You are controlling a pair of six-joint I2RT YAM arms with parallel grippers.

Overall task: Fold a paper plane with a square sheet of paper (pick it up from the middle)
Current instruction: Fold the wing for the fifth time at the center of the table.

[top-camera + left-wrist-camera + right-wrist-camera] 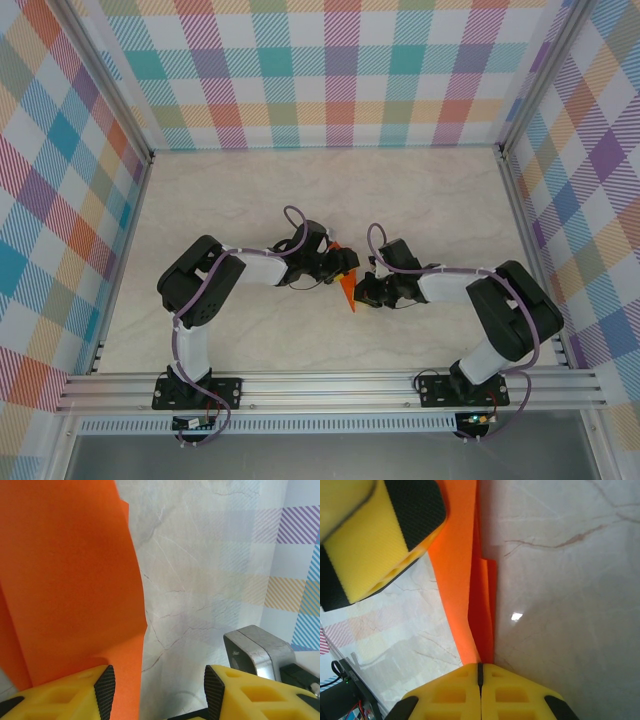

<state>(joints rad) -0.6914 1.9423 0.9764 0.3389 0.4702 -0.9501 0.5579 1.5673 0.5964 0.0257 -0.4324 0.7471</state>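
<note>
Showed plaid-printed walls (330, 70) on three sides of a marble-patterned tabletop (250, 190), with an aluminium rail (330, 385) along the near edge. Carried the left arm (200, 285) and right arm (510, 310) bent inward, meeting near the table's middle. Found the right gripper (481, 672) pinched fully closed on the square sheet of paper (460, 555), orange, creased into a narrow pointed shape and down at the table between both arms. Found the left gripper (159, 692) with jaws standing about half apart, paper lying beside one pad (105, 690); could not tell whether touching. Crossed the right wrist view's upper left with a yellow finger (385, 535) of the left gripper, covering part of the sheet. Included a silvery block (257, 650) low on the right of the left wrist view.
</note>
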